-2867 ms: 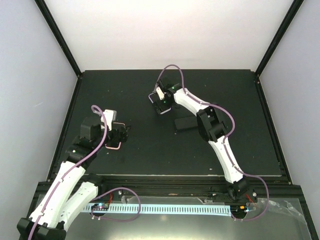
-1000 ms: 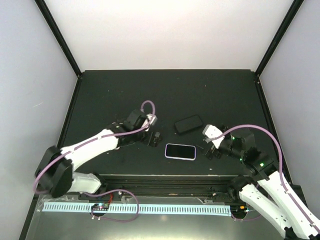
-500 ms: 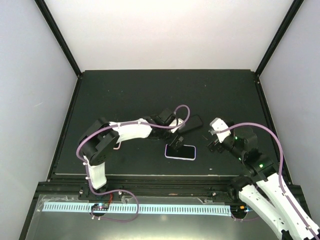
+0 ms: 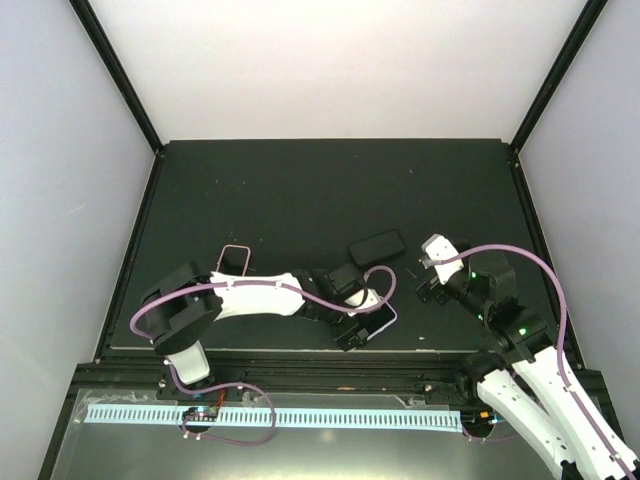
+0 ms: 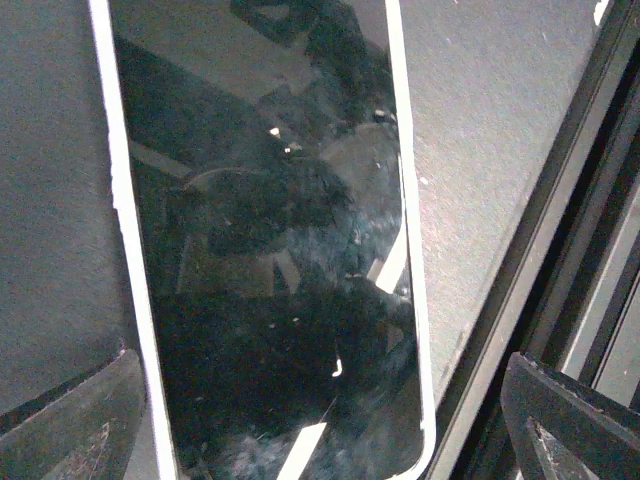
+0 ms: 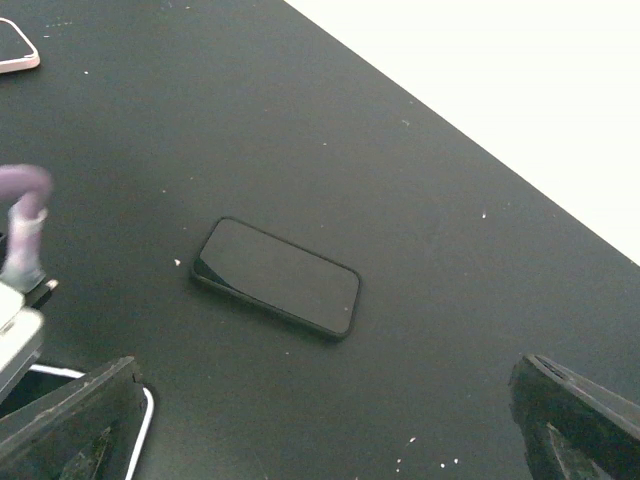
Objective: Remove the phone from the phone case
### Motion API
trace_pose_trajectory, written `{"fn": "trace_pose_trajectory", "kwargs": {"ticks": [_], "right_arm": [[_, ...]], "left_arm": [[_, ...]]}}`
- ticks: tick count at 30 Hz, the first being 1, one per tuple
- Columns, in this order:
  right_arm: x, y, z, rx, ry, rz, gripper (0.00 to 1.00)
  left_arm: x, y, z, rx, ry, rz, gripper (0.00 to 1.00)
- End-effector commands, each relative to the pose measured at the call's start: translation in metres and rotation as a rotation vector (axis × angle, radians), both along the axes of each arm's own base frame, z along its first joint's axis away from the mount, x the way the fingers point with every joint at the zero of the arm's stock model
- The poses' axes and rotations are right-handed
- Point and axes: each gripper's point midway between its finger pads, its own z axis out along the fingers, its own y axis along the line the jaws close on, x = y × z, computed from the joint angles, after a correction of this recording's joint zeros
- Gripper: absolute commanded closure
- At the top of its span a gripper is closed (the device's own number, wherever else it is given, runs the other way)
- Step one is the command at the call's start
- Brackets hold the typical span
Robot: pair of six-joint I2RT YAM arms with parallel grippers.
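Near the front edge of the matte black bench (image 4: 280, 190), right of centre: a dark-glass-screened phone (image 5: 270, 250), face up and lying flat, seated inside a pale white-rimmed phone case (image 5: 411, 240). Rim visible along both long sides and round one corner in the left wrist view; screen full of dim reflections. Not yet out of the case.

Left arm (image 4: 250, 292) stretched low and sideways across the front of the bench, ending right above that phone. Left gripper (image 5: 318, 380) released, jaws spread wide and straddling one end of the cased phone across its width, nothing clamped. One finger (image 5: 70, 430) just beside the case's rim, contact impossible to judge. The other finger (image 5: 575, 420) well off to the far side, seen against the black metal rail (image 5: 560, 200) bordering the bench.

Right gripper (image 6: 325, 380) likewise released, jaws at full spread, empty, hanging above bare bench to the right of the cased phone and apart from it. In its wrist view, a flat black rounded-corner slab of phone shape (image 6: 277, 277) lying alone on the bench, farther back than the cased phone and not touching it; whether a bare handset or a case, unclear. A white-rimmed corner of the cased phone at that view's lower left edge, beside a blurred lilac cable (image 6: 25, 195) of the left arm.

Well to the left, behind the left arm: a thin pink-rimmed rectangular phone-case frame (image 4: 235, 258), flat on the bench, apart from everything else.
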Motion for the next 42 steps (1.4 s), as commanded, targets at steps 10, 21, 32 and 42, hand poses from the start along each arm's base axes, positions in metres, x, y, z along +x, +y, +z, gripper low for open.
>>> {"fn": "trace_pose_trajectory", "kwargs": {"ticks": [10, 21, 32, 42], "right_arm": [[0.001, -0.003, 0.004, 0.021, -0.014, -0.017, 0.00], [0.009, -0.018, 0.012, 0.038, -0.058, -0.112, 0.00], [0.009, -0.017, 0.012, 0.037, -0.059, -0.110, 0.00], [0.010, -0.017, 0.009, 0.031, -0.048, -0.111, 0.00]], "left_arm": [[0.046, -0.031, 0.023, 0.155, -0.154, 0.192, 0.01], [0.051, -0.057, 0.005, 0.185, -0.147, 0.157, 0.01], [0.029, -0.061, -0.024, 0.235, -0.102, 0.065, 0.01], [0.017, -0.057, -0.036, 0.271, -0.081, 0.015, 0.01]]}}
